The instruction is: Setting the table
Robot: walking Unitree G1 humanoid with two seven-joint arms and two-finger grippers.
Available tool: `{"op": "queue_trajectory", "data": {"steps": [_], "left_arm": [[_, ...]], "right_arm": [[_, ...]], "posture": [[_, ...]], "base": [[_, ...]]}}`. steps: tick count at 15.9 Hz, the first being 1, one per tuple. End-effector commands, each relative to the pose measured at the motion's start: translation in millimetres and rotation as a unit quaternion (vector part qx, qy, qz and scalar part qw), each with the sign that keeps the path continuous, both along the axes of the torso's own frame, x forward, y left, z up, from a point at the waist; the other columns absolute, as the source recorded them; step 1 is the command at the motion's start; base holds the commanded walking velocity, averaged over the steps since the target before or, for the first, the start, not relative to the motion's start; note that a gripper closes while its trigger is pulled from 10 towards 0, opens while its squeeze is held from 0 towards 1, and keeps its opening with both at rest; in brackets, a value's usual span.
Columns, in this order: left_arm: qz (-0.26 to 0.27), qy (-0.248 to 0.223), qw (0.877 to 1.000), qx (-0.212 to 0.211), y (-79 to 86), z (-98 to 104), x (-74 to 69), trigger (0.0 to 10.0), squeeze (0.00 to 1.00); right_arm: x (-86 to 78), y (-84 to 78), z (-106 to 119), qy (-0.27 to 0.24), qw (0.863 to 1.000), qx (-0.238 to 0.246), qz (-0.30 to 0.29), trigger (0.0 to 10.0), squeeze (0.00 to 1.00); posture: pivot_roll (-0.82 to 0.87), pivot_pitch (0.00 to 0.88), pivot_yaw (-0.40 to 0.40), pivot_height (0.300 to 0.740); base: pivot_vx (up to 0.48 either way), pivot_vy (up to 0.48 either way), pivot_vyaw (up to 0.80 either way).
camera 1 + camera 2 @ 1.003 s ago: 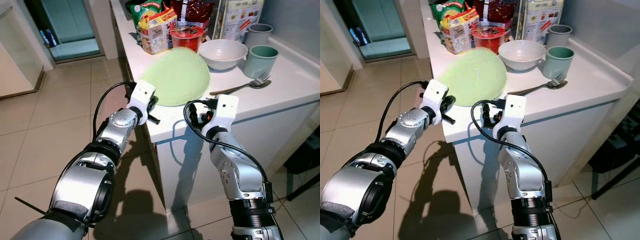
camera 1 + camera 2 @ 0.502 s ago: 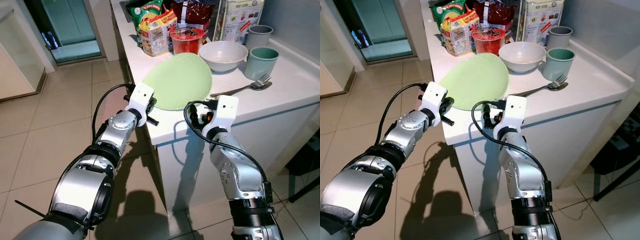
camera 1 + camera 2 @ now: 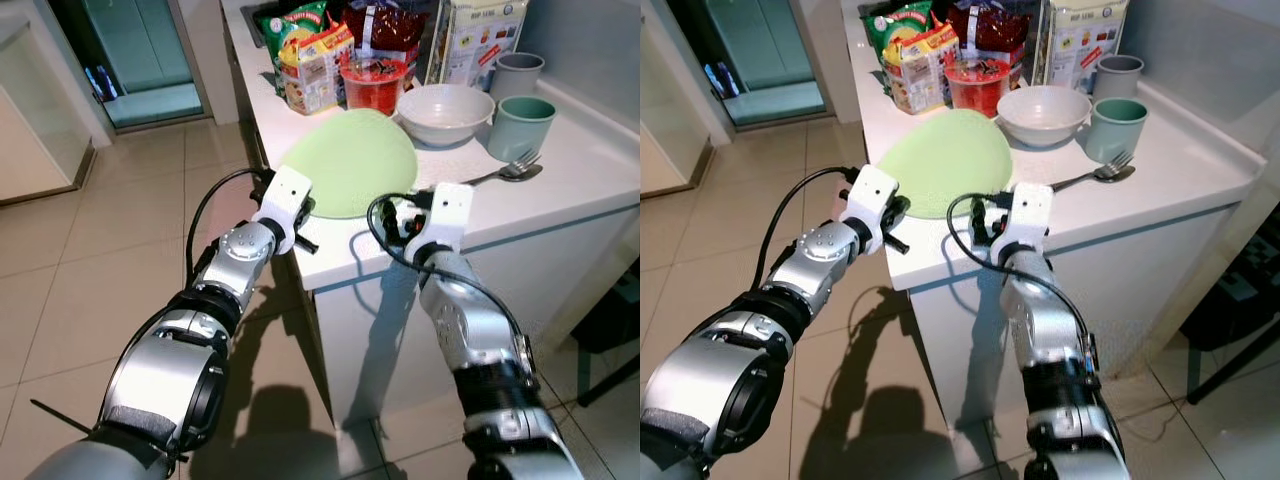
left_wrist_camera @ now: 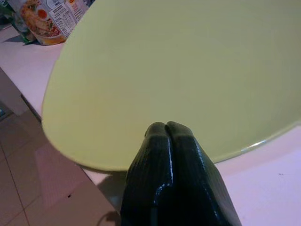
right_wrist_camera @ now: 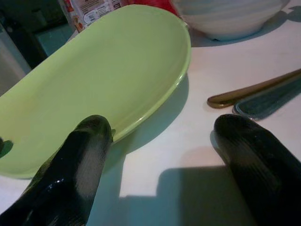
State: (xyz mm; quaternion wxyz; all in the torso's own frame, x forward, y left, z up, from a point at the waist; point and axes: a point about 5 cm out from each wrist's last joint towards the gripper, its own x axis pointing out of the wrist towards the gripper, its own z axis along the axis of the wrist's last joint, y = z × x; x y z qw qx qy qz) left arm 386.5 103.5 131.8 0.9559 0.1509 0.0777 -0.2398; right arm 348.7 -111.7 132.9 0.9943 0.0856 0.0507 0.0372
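At the near edge of the white worktop, toward its left corner, lies the wide, shallow, pale green glazed plate, its rim reaching almost to the worktop's left edge. The left gripper sits at that rim with its two black fingers pressed together, their tips touching the plate's edge and nothing between them. The right gripper hovers at the near edge with its fingers spread wide apart, one finger just at the plate's rim, the other over bare worktop beside the metal fork and spoon. The plate looks stiff, smooth and probably ceramic, so I judge it moderately heavy, slippery under hard fingers, and liable to chip or break if dropped. Its thin raised rim seems the only place to pinch, best where it nears the worktop's edge. Behind it stand a white bowl, a teal mug and snack packets.
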Motion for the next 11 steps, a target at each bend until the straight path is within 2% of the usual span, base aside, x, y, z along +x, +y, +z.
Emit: {"op": "queue_trajectory", "data": {"steps": [1, 4, 8, 11], "left_arm": [[0.006, 0.056, 0.998, 0.031, 8.0, -25, -9.0, 10.0, 0.0], [0.004, 0.054, 0.998, 0.033, 8.1, -24, -8.5, 10.0, 0.0], [0.0, 0.052, 0.998, 0.037, 8.4, -24, -8.5, 10.0, 0.0], [-0.007, 0.049, 0.998, 0.037, 6.4, -23, -8.6, 10.0, 0.0]], "right_arm": [[-0.2, 0.0, -15, 0.035, 0.999, 0.008, -0.003, 10.0, 0.0], [8.4, 7.4, -17, 0.032, 0.999, 0.019, 0.002, 10.0, 0.0], [15.3, 9.2, -15, 0.016, 0.998, 0.067, -0.013, 10.0, 0.0], [19.1, 13.5, -13, 0.005, 0.997, 0.076, -0.009, 10.0, 0.0]], "posture": [[0.01, 0.0, 0.105, 0.74], [0.02, 0.0, 0.105, 0.74], [0.02, 0.0, 0.108, 0.74], [0.02, 0.0, 0.105, 0.74]], "base": [[0.0, 0.0, 0.0], [0.0, 0.0, 0.0], [0.0, 0.0, 0.0], [0.0, 0.0, 0.0]]}}
